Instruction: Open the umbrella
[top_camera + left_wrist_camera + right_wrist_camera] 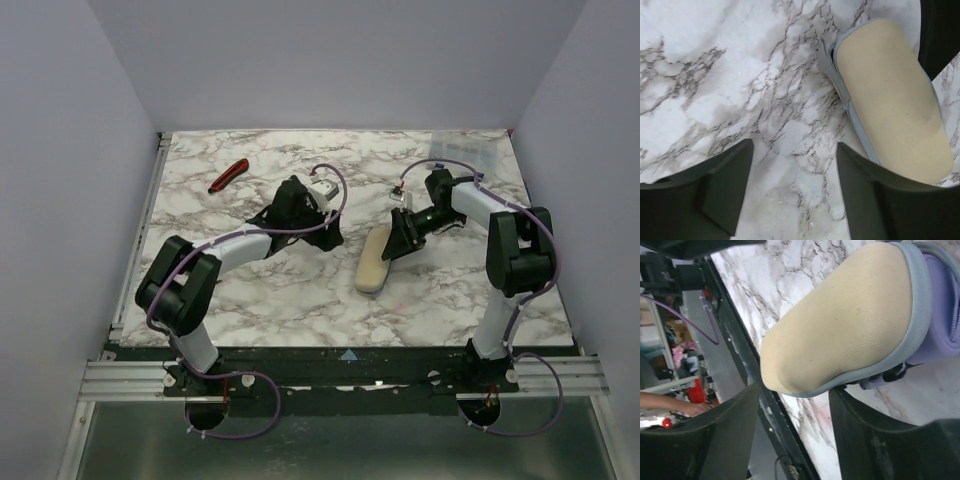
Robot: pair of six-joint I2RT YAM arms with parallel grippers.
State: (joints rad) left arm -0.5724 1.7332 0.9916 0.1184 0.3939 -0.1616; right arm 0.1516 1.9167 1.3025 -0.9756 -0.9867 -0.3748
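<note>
The umbrella is folded, inside a cream sleeve with grey-blue trim (375, 262) that lies flat on the marble table, right of centre. In the right wrist view the sleeve (840, 325) fills the top, and lavender umbrella fabric (942, 315) shows under its edge. My right gripper (397, 243) is open at the sleeve's right side; in its wrist view the gripper (794, 390) has the sleeve's rounded end just beyond the fingers. My left gripper (328, 232) is open and empty just left of the sleeve. In its wrist view the gripper (794, 146) is over bare marble with the sleeve (890, 95) at upper right.
A red and black tool (228, 175) lies at the back left. A clear plastic bag (465, 150) lies at the back right. White walls enclose the table on three sides. The black front rail (740, 365) runs along the near edge.
</note>
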